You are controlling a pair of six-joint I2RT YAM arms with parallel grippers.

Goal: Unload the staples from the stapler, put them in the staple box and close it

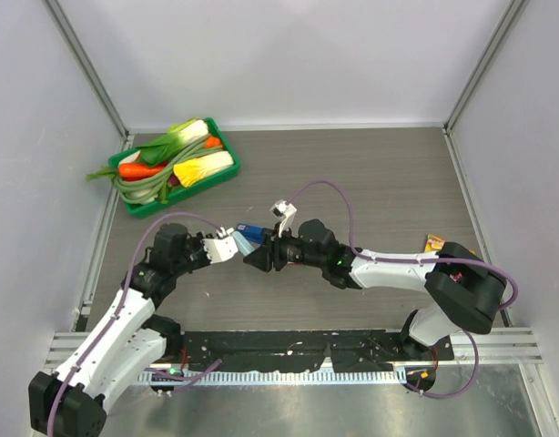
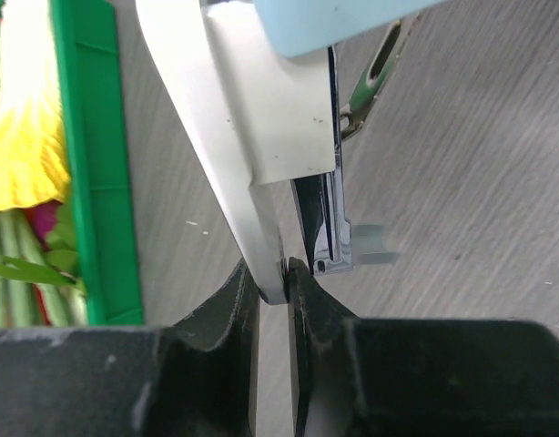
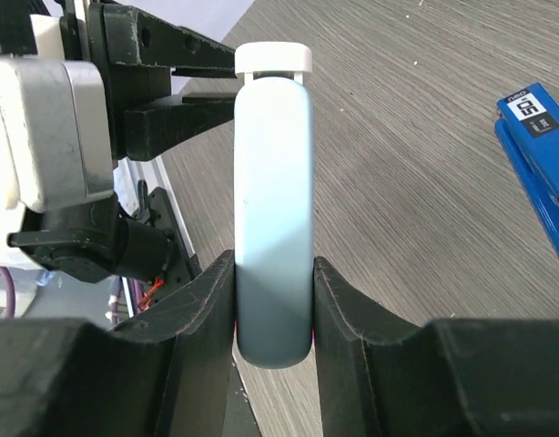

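R gripper (image 3: 273,305) clamps stapler (image 3: 272,200) blue top, L gripper (image 2: 272,278) pinches white base (image 2: 261,118), ctr of top view; prob. hinged apart to expose magazine (image 2: 332,218).

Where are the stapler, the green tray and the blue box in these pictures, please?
stapler (image 3: 272,209): right wrist view, on its pale blue body.
green tray (image 2: 97,182): left wrist view, on its side wall.
blue box (image 3: 542,177): right wrist view, on its blue face.

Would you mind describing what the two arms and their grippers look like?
The left arm and the right arm both have white links and black joints, and a purple cable runs along each. The gripper fingers are matte black, broad at the base, narrowing to the tips.
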